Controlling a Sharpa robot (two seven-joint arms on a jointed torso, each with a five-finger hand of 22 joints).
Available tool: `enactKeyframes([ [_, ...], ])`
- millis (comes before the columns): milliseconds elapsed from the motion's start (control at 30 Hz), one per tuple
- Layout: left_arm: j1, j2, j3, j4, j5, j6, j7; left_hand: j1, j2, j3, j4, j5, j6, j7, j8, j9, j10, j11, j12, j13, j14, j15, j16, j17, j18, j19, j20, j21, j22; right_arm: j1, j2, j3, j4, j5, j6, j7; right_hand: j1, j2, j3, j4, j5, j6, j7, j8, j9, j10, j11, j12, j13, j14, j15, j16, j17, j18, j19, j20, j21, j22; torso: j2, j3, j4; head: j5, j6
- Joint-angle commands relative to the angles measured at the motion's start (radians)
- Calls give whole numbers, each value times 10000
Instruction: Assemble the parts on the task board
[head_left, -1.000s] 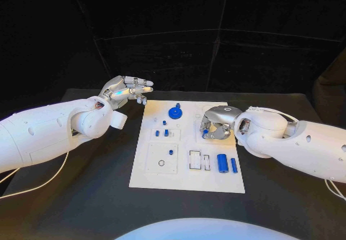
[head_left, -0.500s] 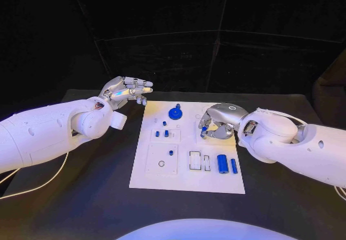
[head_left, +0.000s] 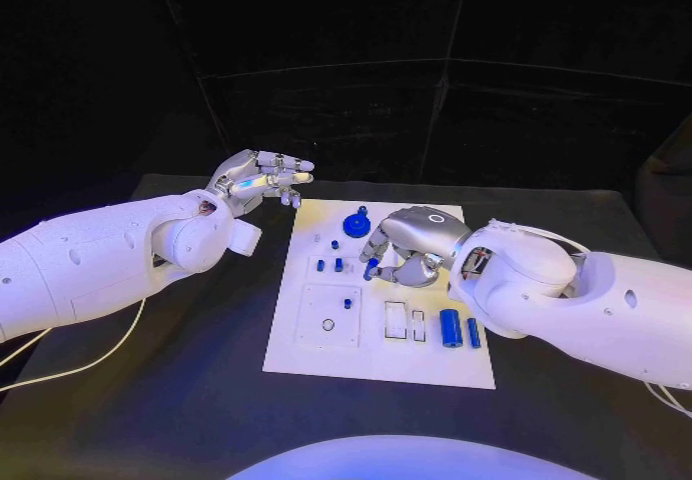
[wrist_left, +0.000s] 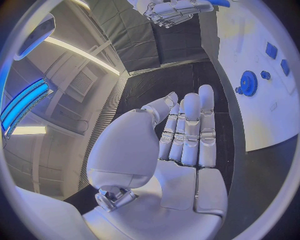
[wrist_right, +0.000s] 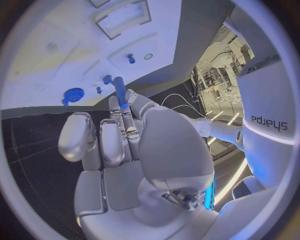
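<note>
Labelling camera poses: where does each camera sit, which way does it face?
Head view: on the head, looking down at the board; both arms, left hand, right hand holding a blue peg.
Left wrist view: behind the left hand, facing along the table; board beside it.
Right wrist view: behind the right hand, facing the board.
Shared: the blue gear.

Matt white task board (head_left: 378, 352) — glossy blue plastic parts (head_left: 449, 327) — matt black table (head_left: 173, 390).
</note>
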Motion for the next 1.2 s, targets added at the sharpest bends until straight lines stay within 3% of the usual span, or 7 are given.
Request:
enactKeyframes([
  [33,18,35,9,26,35,68,57,31,106,-66,-8,45,19,22,51,9,-89,11,28,9,-74,4,-66,-9,59,-44,-40,-24,-9,-97,361,-7,-105,-174,-91,400,28,-19,83,12,-8,70,-12,11,0,31,19,-70,-3,345,-45,57,-1,62,14,-45,42,-18,9,1,-7,65,-35],
  [100,18,62,9,31,35,70,61,31,106,-66,-8,45,19,22,51,9,-89,11,28,9,-74,4,-66,-9,59,-44,-40,-24,-9,-270,691,-16,-230,-214,-53,539,32,-15,105,6,8,67,-11,5,-2,24,21,-89,-5,344,-44,56,-6,64,11,-44,38,-25,11,0,16,101,-64],
  [367,19,89,9,46,35,101,-6,31,106,-66,-8,45,19,22,51,9,-89,11,28,9,-74,4,-66,-9,59,-44,-40,-24,-9,-903,1317,-29,-609,-594,-21,814,40,-14,158,-15,67,59,0,-10,-7,18,30,-132,-8,342,-39,59,-8,64,8,-41,38,-26,4,-6,-15,235,-159],
  [600,20,104,10,42,35,104,-4,33,112,-71,-11,44,11,23,54,8,-100,12,41,9,-76,5,-67,-21,60,-44,-40,-31,-16,-1267,1599,-30,-911,-731,123,912,42,-20,172,-25,86,59,2,-13,-7,22,32,-142,-8,341,-37,58,-12,65,7,-40,37,-28,4,4,3,392,-237],
  [833,20,104,10,41,35,103,-5,33,112,-71,-11,44,11,23,54,8,-100,12,41,9,-76,5,-67,-21,60,-44,-40,-31,-16,-1412,1773,-29,-1188,-811,256,929,42,-20,175,-27,90,59,3,-14,-8,22,32,-144,-8,341,-37,58,-13,65,7,-40,37,-29,3,4,-2,459,-272],
  [1200,20,102,10,36,35,110,-9,33,112,-71,-11,44,11,23,54,8,-100,12,41,9,-76,5,-67,-21,60,-44,-40,-31,-16,-1454,1867,-30,-1382,-987,334,876,43,-23,183,-32,101,58,5,-16,-8,22,34,-152,-8,340,-36,58,-16,65,6,-39,36,-29,4,4,-11,479,-311],
])
